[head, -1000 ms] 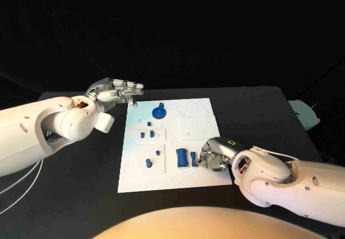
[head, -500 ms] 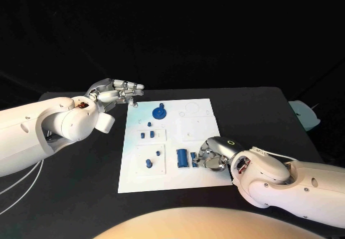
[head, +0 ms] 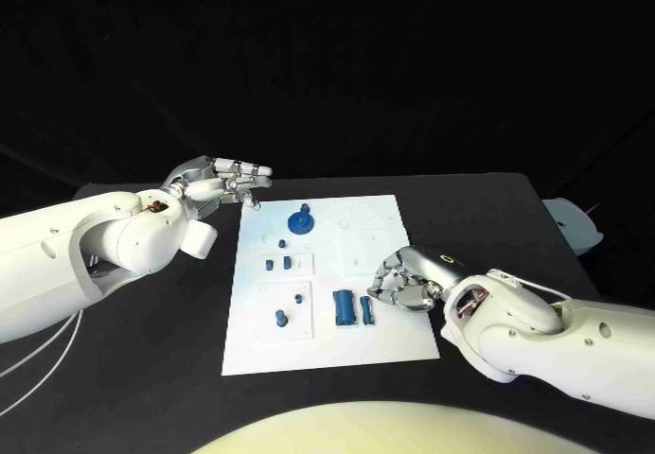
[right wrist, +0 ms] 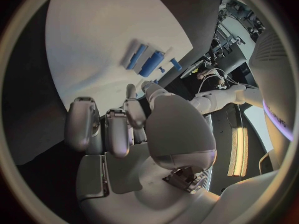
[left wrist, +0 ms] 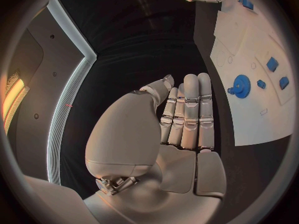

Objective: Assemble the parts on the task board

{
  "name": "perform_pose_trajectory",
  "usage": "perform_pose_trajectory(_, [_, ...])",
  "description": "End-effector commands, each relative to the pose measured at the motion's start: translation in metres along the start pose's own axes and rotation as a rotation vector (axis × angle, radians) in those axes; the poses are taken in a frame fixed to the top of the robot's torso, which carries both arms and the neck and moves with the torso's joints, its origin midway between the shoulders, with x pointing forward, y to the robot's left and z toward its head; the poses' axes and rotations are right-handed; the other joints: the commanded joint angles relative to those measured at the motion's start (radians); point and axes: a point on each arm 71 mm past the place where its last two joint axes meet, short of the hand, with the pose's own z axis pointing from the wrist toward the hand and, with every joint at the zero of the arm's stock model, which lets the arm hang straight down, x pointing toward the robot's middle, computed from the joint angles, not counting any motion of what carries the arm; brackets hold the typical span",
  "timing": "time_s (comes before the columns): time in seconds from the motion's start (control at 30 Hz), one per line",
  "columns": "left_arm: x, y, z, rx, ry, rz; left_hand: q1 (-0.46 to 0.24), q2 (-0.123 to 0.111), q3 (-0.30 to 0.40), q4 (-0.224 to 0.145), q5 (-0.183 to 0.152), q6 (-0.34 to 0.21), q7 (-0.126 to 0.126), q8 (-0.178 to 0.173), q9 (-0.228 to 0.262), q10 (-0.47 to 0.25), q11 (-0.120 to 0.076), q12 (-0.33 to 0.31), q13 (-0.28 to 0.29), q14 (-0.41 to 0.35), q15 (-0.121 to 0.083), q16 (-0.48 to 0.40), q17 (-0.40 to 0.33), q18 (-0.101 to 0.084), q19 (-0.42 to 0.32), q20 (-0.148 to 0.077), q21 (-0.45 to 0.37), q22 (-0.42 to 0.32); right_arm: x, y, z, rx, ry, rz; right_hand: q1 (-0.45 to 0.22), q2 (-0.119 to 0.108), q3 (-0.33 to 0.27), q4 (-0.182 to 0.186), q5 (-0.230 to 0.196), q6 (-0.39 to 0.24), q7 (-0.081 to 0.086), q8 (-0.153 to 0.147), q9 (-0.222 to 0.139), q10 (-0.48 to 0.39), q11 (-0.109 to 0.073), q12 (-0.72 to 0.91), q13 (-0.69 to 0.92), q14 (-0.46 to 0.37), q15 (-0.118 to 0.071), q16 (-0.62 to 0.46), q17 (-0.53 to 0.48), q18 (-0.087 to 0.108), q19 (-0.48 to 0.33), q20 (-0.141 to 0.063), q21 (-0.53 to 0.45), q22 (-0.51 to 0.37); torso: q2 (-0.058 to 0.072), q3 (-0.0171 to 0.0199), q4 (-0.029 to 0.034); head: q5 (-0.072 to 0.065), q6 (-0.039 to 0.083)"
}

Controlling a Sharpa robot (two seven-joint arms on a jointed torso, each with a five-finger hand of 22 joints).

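Right hand [head: 403,282] is hovering, fingers curled and empty, by the blue blocks [head: 352,305]; it risks knocking them. Left hand [head: 219,179] is idling, fingers straight and together, beside the board [head: 342,345].

We are finding no text, label, brand, number or sign that can be read in any of these views. We are seeing faint outlines on the task board [head: 376,248], but we cannot tell whether any of them is writing.
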Motion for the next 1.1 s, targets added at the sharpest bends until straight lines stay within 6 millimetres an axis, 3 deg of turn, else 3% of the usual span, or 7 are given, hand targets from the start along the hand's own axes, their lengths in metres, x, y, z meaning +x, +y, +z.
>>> perform_pose_trajectory(0.03, [0.000, 0.002, 0.003, 0.012, -0.002, -0.047, -0.004, 0.003, -0.004, 0.004, 0.000, -0.007, 0.003, 0.005, 0.001, -0.009, 0.001, 0.006, 0.001, -0.004, 0.004, -0.006, -0.002, 0.005, 0.004, 0.000, -0.007, -0.001, -0.013, -0.004, 0.012, -0.102, -0.005, 0.293, 0.054, 0.005, 0.011, -0.028, -0.012, -0.033, 0.020, -0.022, -0.010, -0.136, 0.021, -0.208, -0.129, -0.012, 0.021, -0.108, -0.117, 0.043, -0.102, 0.018, -0.244, 0.079, -0.017, -0.0049, -0.0029, -0.001, 0.021])
perform_pose_trajectory(0.17, [-0.004, 0.006, 0.009, 0.015, -0.032, -0.084, -0.012, 0.001, -0.012, 0.009, 0.001, -0.009, 0.001, 0.006, 0.001, -0.007, 0.000, 0.013, 0.003, -0.021, 0.006, -0.017, -0.006, 0.004, -0.006, 0.003, -0.019, -0.008, -0.032, -0.022, 0.034, -0.096, -0.037, 0.493, 0.103, 0.008, 0.021, -0.053, -0.042, -0.086, 0.053, -0.045, -0.030, -0.301, 0.052, -0.457, -0.324, -0.124, 0.049, -0.333, -0.373, 0.100, -0.275, 0.044, -0.632, -0.066, -0.036, -0.0099, -0.0032, 0.001, 0.046])
perform_pose_trajectory(0.43, [-0.010, 0.015, 0.024, 0.055, -0.103, -0.149, -0.016, 0.005, -0.026, 0.023, 0.000, -0.018, 0.011, 0.016, 0.001, -0.048, 0.024, 0.007, -0.014, -0.206, 0.053, -0.252, -0.120, -0.011, -0.149, 0.055, -0.207, -0.109, -0.070, -0.057, 0.087, -0.071, -0.195, 0.759, 0.184, 0.018, 0.076, -0.105, -0.164, -0.102, 0.084, -0.073, -0.106, -0.372, 0.087, -0.669, -0.579, -0.256, 0.086, -0.689, -0.671, 0.113, -0.381, 0.083, -0.857, -0.227, -0.067, -0.0209, -0.0102, -0.001, 0.113])
perform_pose_trajectory(0.97, [-0.006, 0.039, 0.051, 0.111, -0.202, -0.213, -0.014, 0.028, -0.085, 0.016, -0.001, -0.048, -0.007, -0.046, -0.002, -0.068, 0.088, -0.196, -0.060, -0.297, 0.152, -0.777, -0.321, -0.034, -0.265, 0.160, -0.638, -0.371, -0.087, -0.073, 0.141, -0.080, -0.250, 0.973, 0.135, 0.018, 0.135, -0.161, -0.205, -0.021, 0.121, -0.215, -0.303, -0.275, 0.158, -1.052, -1.144, -0.392, 0.187, -1.305, -1.089, 0.111, -0.493, 0.192, -1.126, -0.574, -0.103, -0.0131, -0.0052, 0.021, 0.184])
perform_pose_trajectory(1.0, [-0.005, 0.040, 0.050, 0.064, -0.163, -0.190, -0.434, 0.052, -0.188, -0.039, -0.052, -0.338, -0.054, -0.114, -0.067, -0.349, 0.023, -0.235, -0.122, -0.548, 0.092, -0.814, -0.384, -0.065, -0.472, 0.072, -0.708, -0.401, -0.087, -0.076, 0.139, -0.027, -0.280, 0.886, -0.270, 0.097, 0.032, -0.178, -0.248, -0.327, 0.062, -0.281, -0.367, -0.598, 0.109, -1.073, -1.172, -0.716, 0.151, -1.332, -1.142, 0.047, -0.773, 0.122, -1.188, -0.782, -0.097, -0.0160, -0.0086, 0.017, 0.175])
perform_pose_trajectory(1.07, [-0.004, 0.040, 0.049, 0.065, -0.166, -0.189, -0.481, 0.063, -0.204, -0.039, -0.052, -0.372, -0.064, -0.114, -0.067, -0.381, 0.021, -0.247, -0.122, -0.576, 0.089, -0.826, -0.384, -0.076, -0.491, 0.063, -0.724, -0.409, -0.086, -0.075, 0.138, -0.027, -0.283, 0.890, -0.317, 0.097, 0.018, -0.178, -0.250, -0.357, 0.058, -0.281, -0.380, -0.631, 0.107, -1.148, -1.187, -0.749, 0.150, -1.345, -1.158, 0.047, -0.803, 0.118, -1.188, -0.819, -0.096, -0.0151, -0.0071, 0.017, 0.178])
perform_pose_trajectory(1.1, [-0.003, 0.041, 0.049, 0.067, -0.170, -0.186, -0.529, 0.137, -0.216, -0.039, -0.052, -0.404, -0.069, -0.114, -0.067, -0.413, 0.014, -0.253, -0.122, -0.604, 0.083, -0.833, -0.384, -0.076, -0.513, 0.054, -0.733, -0.413, -0.086, -0.074, 0.137, -0.028, -0.287, 0.895, -0.363, 0.097, 0.005, -0.178, -0.255, -0.391, 0.051, -0.281, -0.388, -0.666, 0.102, -1.148, -1.192, -0.785, 0.146, -1.350, -1.166, 0.047, -0.834, 0.110, -1.188, -0.844, -0.096, -0.0138, -0.0048, 0.019, 0.183])
